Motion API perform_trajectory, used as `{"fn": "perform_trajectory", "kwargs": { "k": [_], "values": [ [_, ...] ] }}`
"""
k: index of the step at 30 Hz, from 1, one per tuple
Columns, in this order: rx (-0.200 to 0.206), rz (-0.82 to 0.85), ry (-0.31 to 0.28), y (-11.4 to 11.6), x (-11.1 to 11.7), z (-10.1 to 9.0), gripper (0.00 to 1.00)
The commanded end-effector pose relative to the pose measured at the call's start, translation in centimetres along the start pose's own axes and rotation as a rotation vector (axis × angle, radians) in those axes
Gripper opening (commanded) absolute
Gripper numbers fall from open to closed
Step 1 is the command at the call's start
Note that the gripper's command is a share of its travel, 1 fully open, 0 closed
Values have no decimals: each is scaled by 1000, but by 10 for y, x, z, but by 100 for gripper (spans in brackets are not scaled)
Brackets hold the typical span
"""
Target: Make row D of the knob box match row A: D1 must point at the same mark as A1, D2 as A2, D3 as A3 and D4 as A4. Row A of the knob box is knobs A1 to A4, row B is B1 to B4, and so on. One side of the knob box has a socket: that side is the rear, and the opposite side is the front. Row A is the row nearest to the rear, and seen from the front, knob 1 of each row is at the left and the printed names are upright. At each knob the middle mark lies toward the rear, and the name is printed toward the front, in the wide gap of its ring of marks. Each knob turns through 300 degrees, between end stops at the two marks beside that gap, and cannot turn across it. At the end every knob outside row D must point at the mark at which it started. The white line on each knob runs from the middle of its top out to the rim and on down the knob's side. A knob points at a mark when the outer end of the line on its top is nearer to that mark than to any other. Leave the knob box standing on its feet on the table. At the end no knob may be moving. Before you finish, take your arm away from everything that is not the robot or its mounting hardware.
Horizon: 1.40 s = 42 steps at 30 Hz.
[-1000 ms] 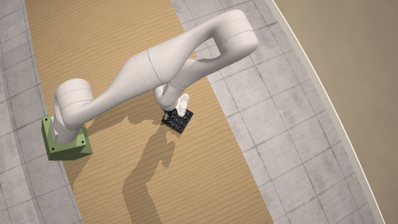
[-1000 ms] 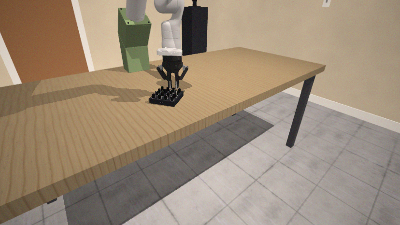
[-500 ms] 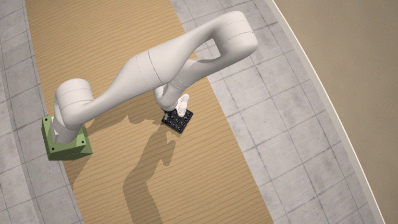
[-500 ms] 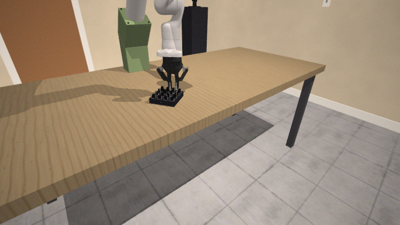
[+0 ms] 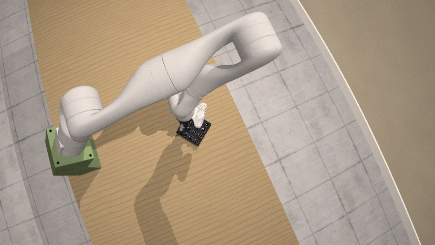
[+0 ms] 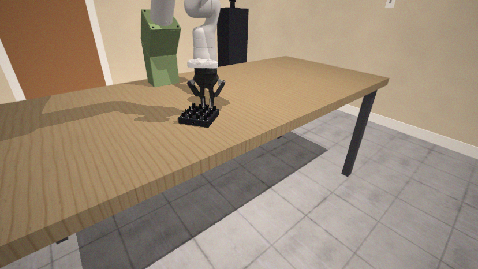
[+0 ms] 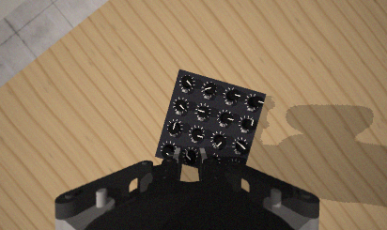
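Note:
The black knob box (image 5: 196,134) (image 6: 201,116) (image 7: 212,114) stands on its feet on the wooden table (image 5: 122,30) (image 6: 288,82) (image 7: 305,39), with four rows of four knobs with white lines. My gripper (image 6: 206,104) (image 7: 190,156) points straight down over the box's edge row nearest the wrist camera. Its fingers stand a narrow gap apart, one on each side of the second knob from the left (image 7: 190,155) in that row. I see a small gap on each side of the knob, so they do not pinch it. The printed names are too small to read.
The arm's green base (image 5: 73,160) (image 6: 160,47) stands at the table's edge behind the box. A black stand (image 6: 232,33) is behind the table. The table's edge (image 7: 56,44) and the grey floor lie at the upper left of the wrist view.

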<state>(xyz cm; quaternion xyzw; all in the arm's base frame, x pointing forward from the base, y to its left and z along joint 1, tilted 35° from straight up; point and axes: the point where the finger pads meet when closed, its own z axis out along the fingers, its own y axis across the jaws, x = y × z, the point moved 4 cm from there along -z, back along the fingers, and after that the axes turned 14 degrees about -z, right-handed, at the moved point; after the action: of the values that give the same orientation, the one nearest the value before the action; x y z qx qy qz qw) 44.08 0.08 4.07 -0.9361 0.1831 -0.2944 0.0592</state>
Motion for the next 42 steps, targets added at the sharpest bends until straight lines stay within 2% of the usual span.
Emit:
{"fn": "perform_trajectory", "kwargs": {
  "k": [1,17,18,42],
  "values": [
    [-1,0,-2,0,-1,1,19],
    [-1,0,-2,0,-1,1,19],
    [-1,0,-2,0,-1,1,8],
    [-1,0,-2,0,-1,1,8]
  ]
}}
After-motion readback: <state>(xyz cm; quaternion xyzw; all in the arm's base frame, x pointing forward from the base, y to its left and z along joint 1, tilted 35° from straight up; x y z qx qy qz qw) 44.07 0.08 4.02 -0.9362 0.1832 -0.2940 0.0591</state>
